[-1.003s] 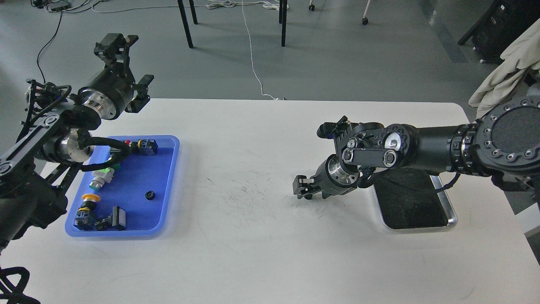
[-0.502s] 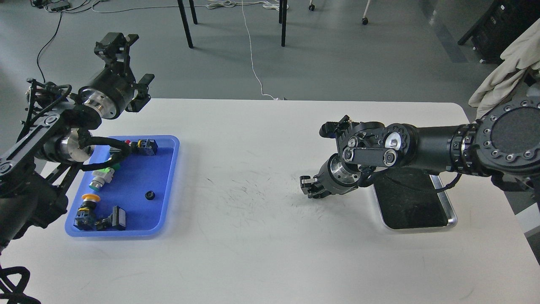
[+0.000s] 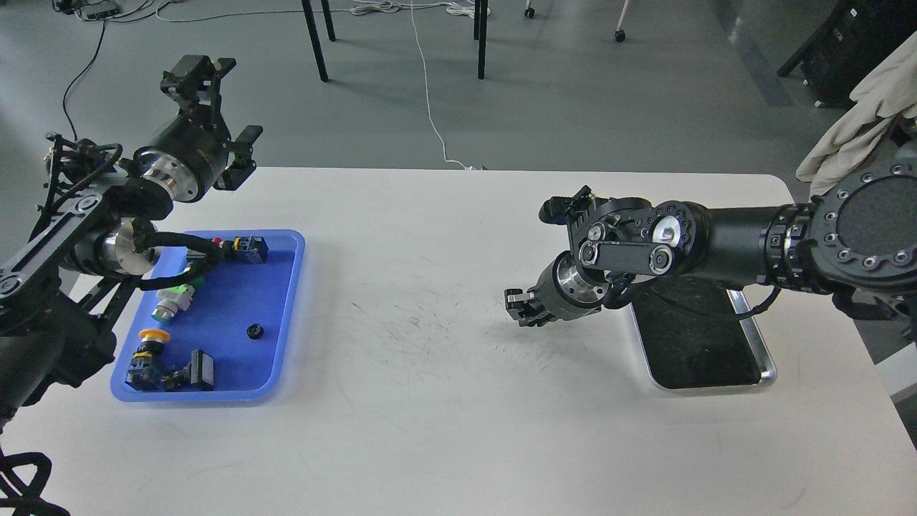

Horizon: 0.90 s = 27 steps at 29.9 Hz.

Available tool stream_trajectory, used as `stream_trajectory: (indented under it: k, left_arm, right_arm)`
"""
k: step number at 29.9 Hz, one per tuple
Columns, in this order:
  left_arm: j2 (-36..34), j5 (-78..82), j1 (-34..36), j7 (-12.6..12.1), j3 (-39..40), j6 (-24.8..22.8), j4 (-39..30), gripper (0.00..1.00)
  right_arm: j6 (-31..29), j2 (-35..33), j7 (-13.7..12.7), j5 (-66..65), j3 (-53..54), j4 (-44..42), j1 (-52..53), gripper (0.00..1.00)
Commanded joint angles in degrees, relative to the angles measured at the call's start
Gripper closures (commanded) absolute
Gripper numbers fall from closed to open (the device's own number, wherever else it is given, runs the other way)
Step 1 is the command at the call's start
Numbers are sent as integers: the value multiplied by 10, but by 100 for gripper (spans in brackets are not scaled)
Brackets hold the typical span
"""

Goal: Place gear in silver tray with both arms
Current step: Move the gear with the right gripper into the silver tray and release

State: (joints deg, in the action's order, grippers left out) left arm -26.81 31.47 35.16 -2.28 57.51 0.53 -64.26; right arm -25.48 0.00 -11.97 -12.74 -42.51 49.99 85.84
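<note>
The gear (image 3: pixel 253 331) is in my right gripper; another part, small, black and round, lies in the blue tray (image 3: pixel 286 315) at the left of the table. The silver tray (image 3: pixel 763 351) sits at the right, its far part hidden under my right arm. My left gripper (image 3: pixel 218 115) is open and empty, raised above the table's far left corner, well behind that part. My right gripper (image 3: pixel 521 306) hangs low over the table's middle, left of the silver tray. It is seen small and dark, and the gear in it is hidden.
The blue tray also holds several push-button switches and connectors, such as a yellow-capped one (image 3: pixel 152 340) and a green-white one (image 3: pixel 172 301). The table's far edge lies behind both arms. Chair legs and cables are on the floor beyond.
My right gripper has drifted slightly right and upward and its wrist has turned, with the fingers looking closer together. My left arm has not moved, and the gear has been taken up off the table by my right gripper.
</note>
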Motion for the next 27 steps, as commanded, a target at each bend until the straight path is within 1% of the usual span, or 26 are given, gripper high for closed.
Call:
stream_trajectory:
  k: [1,5,10,13,18,20,24,27]
  left_arm:
    - [-1,0,0,0,0,0,0,2]
    - [0,0,1,0,0,0,0,2]
    - [2,0,1,0,-1,1,1,2]
    - [2,1,1,0,-1,1,2,2]
    - [8,1,1,0,-3,2,6,2]
    - [8,1,1,0,-5,2,7,2]
    - [9,1,1,0,-8,2,7,2]
    - [8,1,2,0,-8,2,7,2]
  right_arm:
    - [-3,0,1,1,22,3,18,98]
    - [-3,0,1,2,30,14,41,98]
    - [-4,-8,1,-4,30,59,73,98]
    - [-7,-83,4,-11,26,62,70,98]
    - [-15,-175,8,-75,29,64,38,98]
    - [-14,-201,9,-91,31,68,20,98]
    - [-8,-233,11,-105,30,66,-21,98]
    - [-4,-264,17,-136,33,51,-50,98]
